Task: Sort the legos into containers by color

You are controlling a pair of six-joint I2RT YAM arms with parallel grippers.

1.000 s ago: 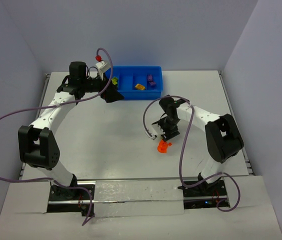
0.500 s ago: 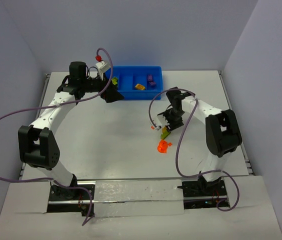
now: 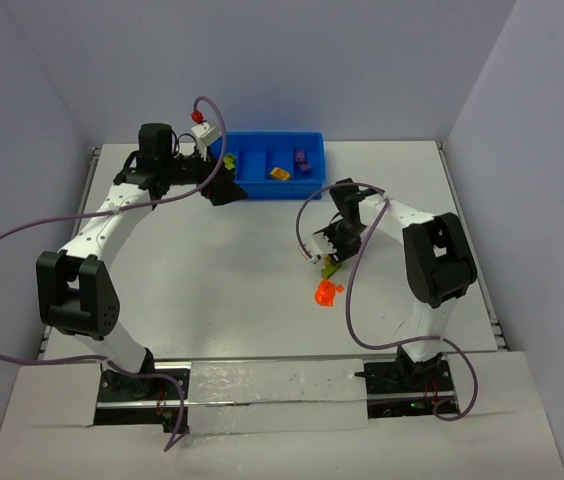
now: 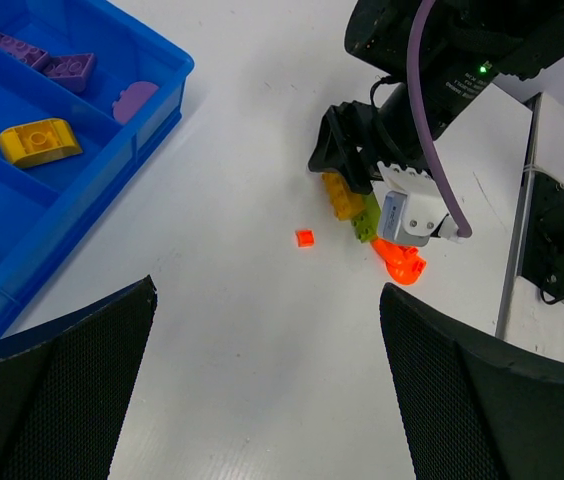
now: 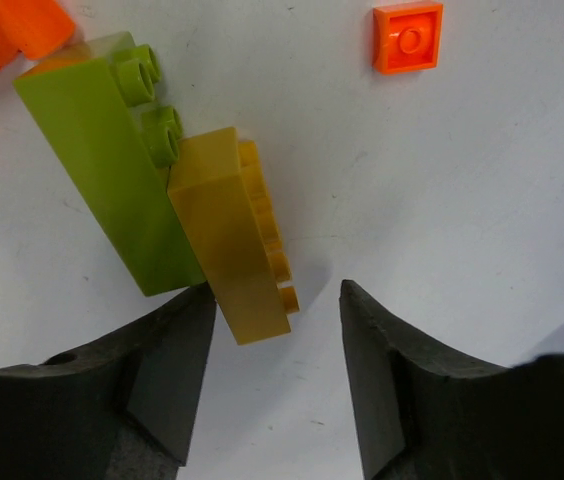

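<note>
A stuck-together olive-green brick point(image 5: 102, 160) and yellow-orange brick point(image 5: 232, 235) lie on the table, also in the top view point(image 3: 330, 263). My right gripper point(image 5: 272, 340) is open right over them, and the yellow brick's near end lies between its jaws, ungripped. A small orange-red tile point(image 5: 408, 38) and a larger orange-red piece point(image 3: 327, 292) lie close by. The blue bin point(image 3: 262, 141) holds a yellow brick point(image 4: 37, 142) and purple bricks point(image 4: 57, 62). My left gripper point(image 4: 267, 380) is open and empty, hovering at the bin's near left corner point(image 3: 224, 185).
The right arm's body and cable point(image 4: 432, 90) show in the left wrist view above the bricks. Green pieces point(image 3: 230, 160) sit in the bin's leftmost compartment. Walls stand at the back and both sides.
My right gripper has shifted a little toward the bin, uncovering the green and yellow stack that it hid a second ago. The left arm has not moved.
</note>
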